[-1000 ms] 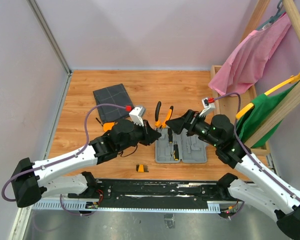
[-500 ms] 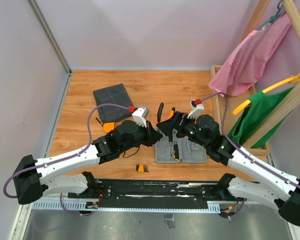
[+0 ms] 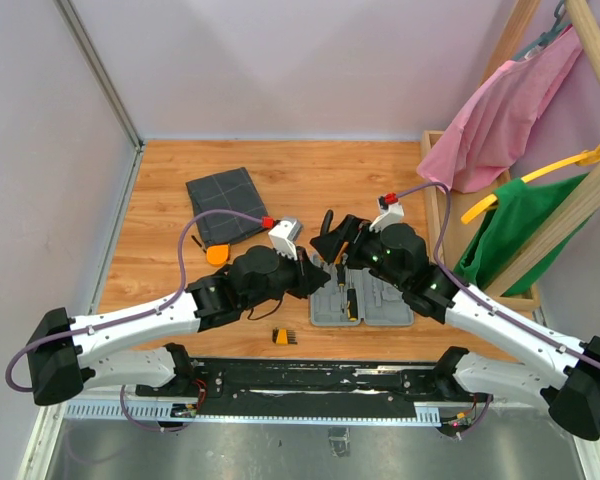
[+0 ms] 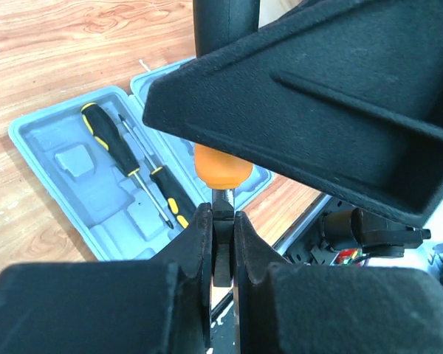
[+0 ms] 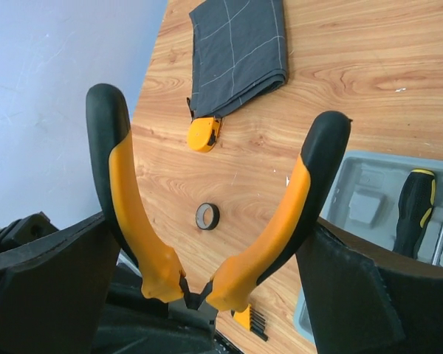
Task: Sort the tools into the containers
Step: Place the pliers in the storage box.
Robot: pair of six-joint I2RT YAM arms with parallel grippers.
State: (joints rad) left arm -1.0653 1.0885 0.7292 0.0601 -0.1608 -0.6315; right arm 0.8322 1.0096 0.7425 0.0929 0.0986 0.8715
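Holding the pliers (image 5: 129,192) by their metal nose, the left gripper (image 4: 223,243) is clamped above the far-left corner of the grey case (image 3: 398,312); the right gripper (image 5: 207,291) gapes wide around both handles, seemingly awaiting a handover.

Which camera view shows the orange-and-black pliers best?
The right wrist view: both handles of the pliers spread large and clear. The left wrist view shows only part of a handle and their nose, pinched in the left end effector. The top view shows them small and partly covered.
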